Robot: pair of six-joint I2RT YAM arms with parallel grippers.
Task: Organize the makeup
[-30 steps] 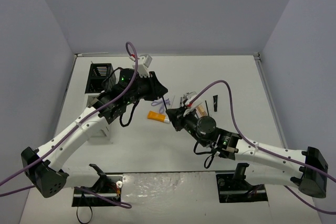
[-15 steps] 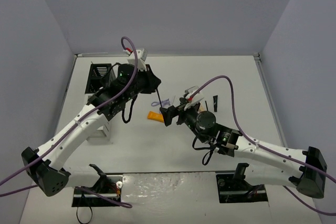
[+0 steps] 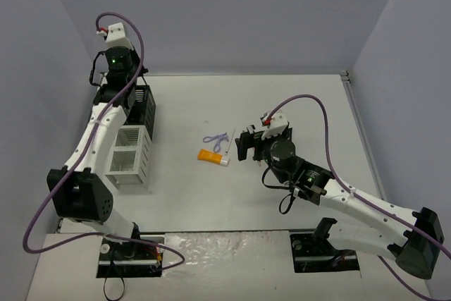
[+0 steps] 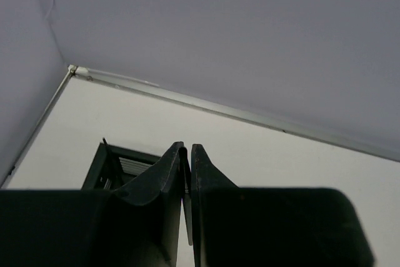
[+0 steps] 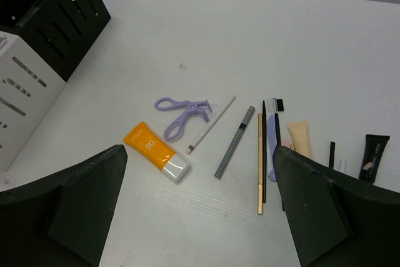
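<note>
The makeup lies loose at mid-table: an orange tube [image 5: 156, 152] [image 3: 210, 156] with a white cap, a purple looped tool [image 5: 181, 112] [image 3: 217, 140], a white pencil [image 5: 211, 125], a checkered pencil [image 5: 235, 142], a gold pencil [image 5: 260, 164] and a thin black pencil [image 5: 264, 142]. My right gripper [image 5: 199, 173] [image 3: 246, 144] hovers open above them, touching none. My left gripper [image 4: 186, 149] [image 3: 121, 88] is at the far left, over the rack's black section [image 4: 115, 167]. It is shut on a thin dark pencil that hangs between the jaws.
The compartment rack stands at the left, black section [image 3: 143, 103] behind, white section [image 3: 130, 156] in front. A small brow brush [image 5: 277, 114], a beige tube [image 5: 300, 139] and a black tube [image 5: 374, 157] lie to the right of the pencils. Grey walls border the table.
My left arm swung from mid-table to the far left over the rack, carrying the thin pencil. My right gripper opened wide and drew back from the orange tube.
</note>
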